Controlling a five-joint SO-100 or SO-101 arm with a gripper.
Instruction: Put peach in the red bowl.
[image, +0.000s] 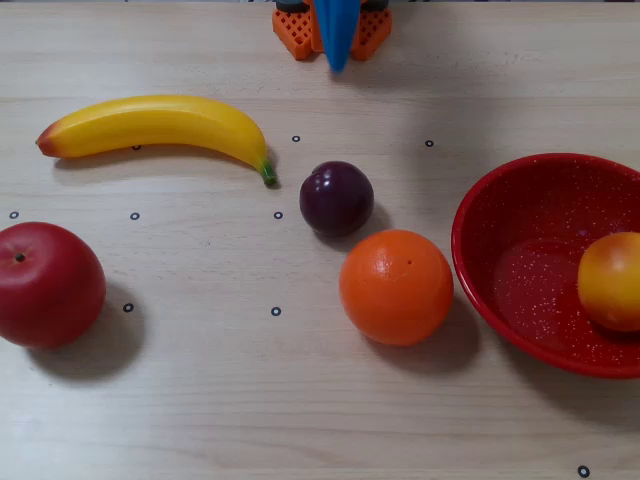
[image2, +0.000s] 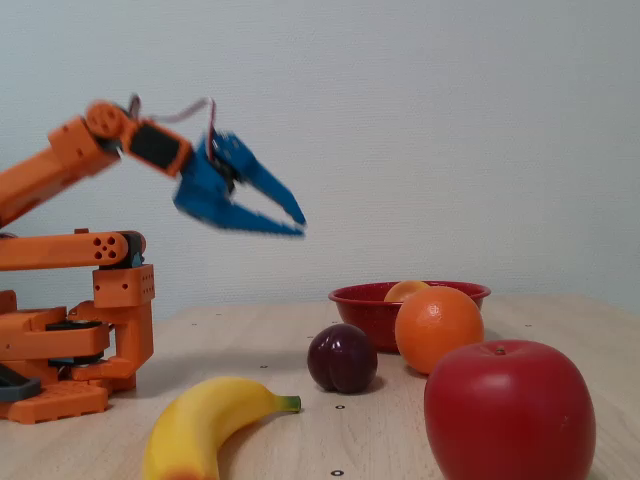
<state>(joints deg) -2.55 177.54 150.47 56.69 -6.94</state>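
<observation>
there orange (image: 396, 287) flanks red bowl (image: 520, 250).

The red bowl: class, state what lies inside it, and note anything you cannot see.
Inside the red bowl lies one peach, against its right side in the top-down fixed view. The picture's right edge cuts off the bowl's far rim, so that part is unseen.

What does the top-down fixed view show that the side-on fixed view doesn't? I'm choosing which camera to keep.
The top-down view more clearly shows the peach lying inside the red bowl and the table's dot markers laid out. Only the side-on view shows most of the orange arm and the gripper shut and empty, high above the table. Both show the banana, plum, orange and apple.
</observation>
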